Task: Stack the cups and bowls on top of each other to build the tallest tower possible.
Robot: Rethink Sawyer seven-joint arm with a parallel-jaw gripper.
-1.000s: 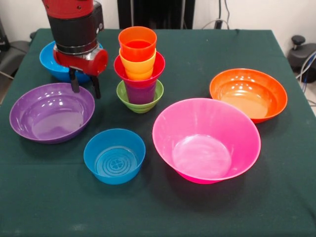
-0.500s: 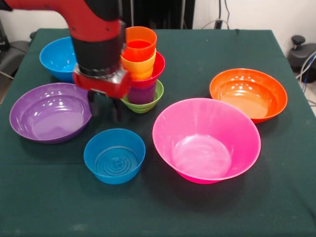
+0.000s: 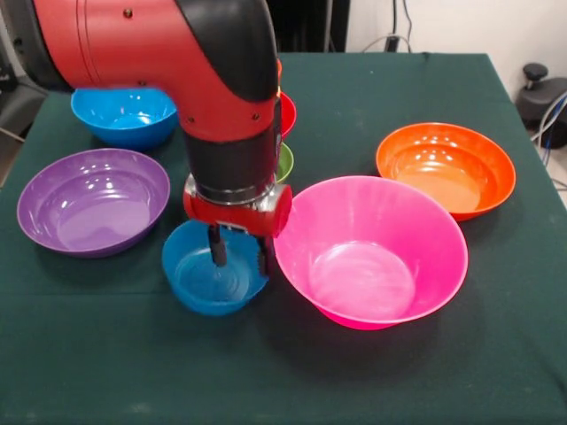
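Gripper [image 3: 239, 255] fingers straddle the right rim of the small blue bowl [image 3: 205, 285], not grasping it, bowl tilted and empty; tower [image 3: 284, 133] mostly hidden behind the arm, far of the empty pink bowl [image 3: 425, 221].

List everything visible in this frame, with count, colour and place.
Small blue bowl: one, front centre, tilted, under the gripper.
Pink bowl: one, large, front right.
Orange bowl: one, right.
Purple bowl: one, left.
Blue bowl: one, mid-sized, back left.
Tower: one, centre back, mostly hidden by the arm; only red and green bowl edges show.
Table: one, dark green cloth.
Arm: one, red and black, from upper left.
Gripper: one, fingers straddling the small blue bowl's right rim.
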